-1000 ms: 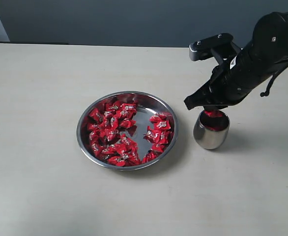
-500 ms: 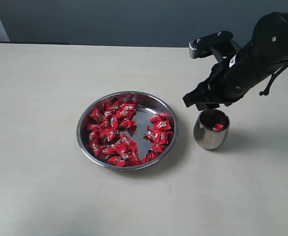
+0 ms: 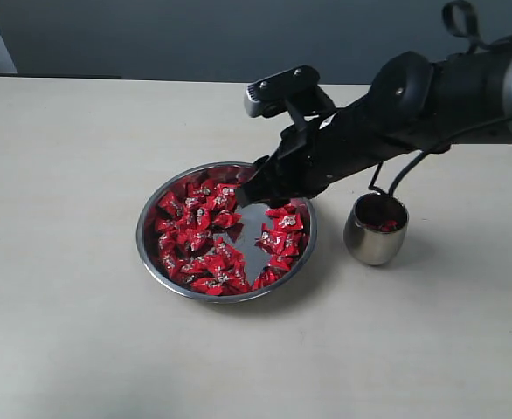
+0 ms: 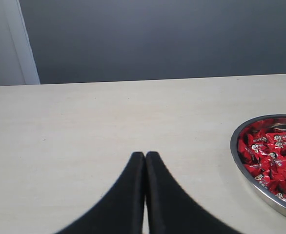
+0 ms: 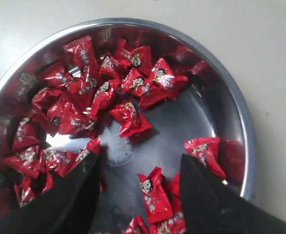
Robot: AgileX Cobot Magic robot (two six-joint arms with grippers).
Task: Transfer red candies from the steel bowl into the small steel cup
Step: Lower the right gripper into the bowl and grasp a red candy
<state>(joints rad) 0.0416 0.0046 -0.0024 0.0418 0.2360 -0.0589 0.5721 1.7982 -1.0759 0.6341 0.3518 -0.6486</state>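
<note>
In the exterior view, the right gripper [image 3: 254, 188] is moving high over the steel bowl [image 3: 140, 236], above the gap between the red candies [image 3: 195, 236], presumably so that one can be picked. The small steel cup [image 3: 374, 244] is set just beside the bowl, with red showing inside. In the left wrist view, the left gripper [image 4: 145, 168] is parked clear of the bowl, jaws pressed together, nothing held. In the right wrist view, the right jaws are spread wide and empty over the candies.

Right arm [image 3: 396, 113]: black, reaching across, angled downward. Right pincer [image 5: 138, 163]: jaws spread wide, empty. Left pincer [image 4: 145, 161]: fingers pressed together, empty.
</note>
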